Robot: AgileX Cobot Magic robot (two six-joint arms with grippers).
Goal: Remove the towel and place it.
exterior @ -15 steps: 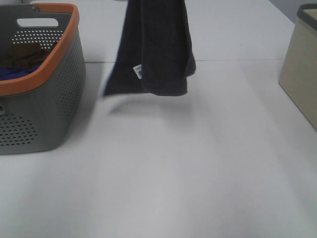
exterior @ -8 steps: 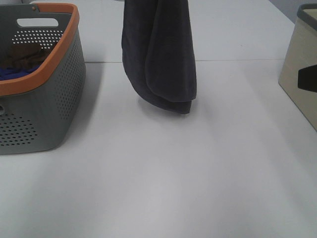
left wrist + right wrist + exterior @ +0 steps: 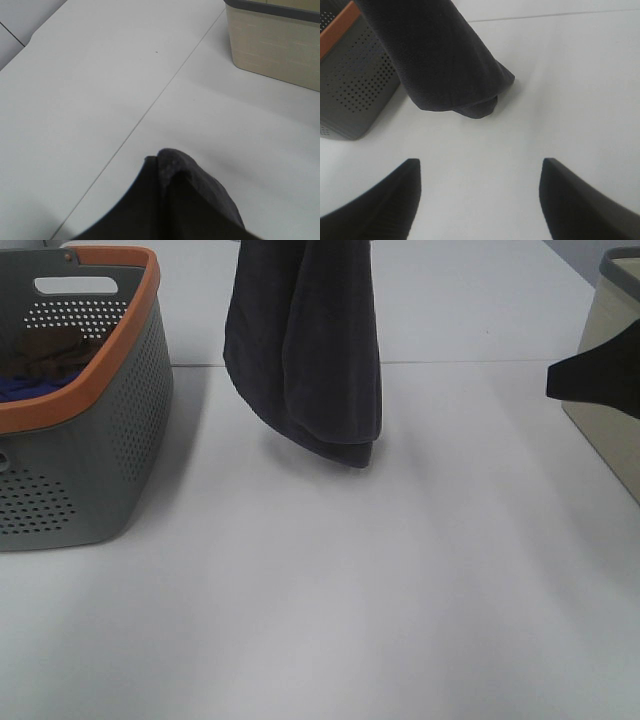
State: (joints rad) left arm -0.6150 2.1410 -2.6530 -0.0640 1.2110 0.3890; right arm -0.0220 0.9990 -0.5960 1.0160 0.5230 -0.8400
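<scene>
The dark navy-grey towel (image 3: pixel 310 350) hangs folded lengthwise from above the top edge of the exterior view, over the middle of the white table (image 3: pixel 320 590). Its lower end is at or just above the table; I cannot tell whether it touches. My left gripper is out of the exterior view above; its wrist view looks down along the towel (image 3: pixel 170 210) held in it, fingers showing as a dark blur. My right gripper (image 3: pixel 480 167) is open and empty, and faces the towel (image 3: pixel 435 55) from the right. One of its fingers (image 3: pixel 595 375) shows at the right edge.
A grey perforated basket with an orange rim (image 3: pixel 110 440) stands at the left, holding a brown cloth (image 3: pixel 45 350) and a bright blue cloth (image 3: pixel 25 388). A beige box with a dark rim (image 3: pixel 610 430) stands at the right edge, also in the left wrist view (image 3: pixel 270 45).
The towel has swung from spread with its tag showing to a narrow fold, hanging lower and slightly left. My right gripper has come in from the right edge.
</scene>
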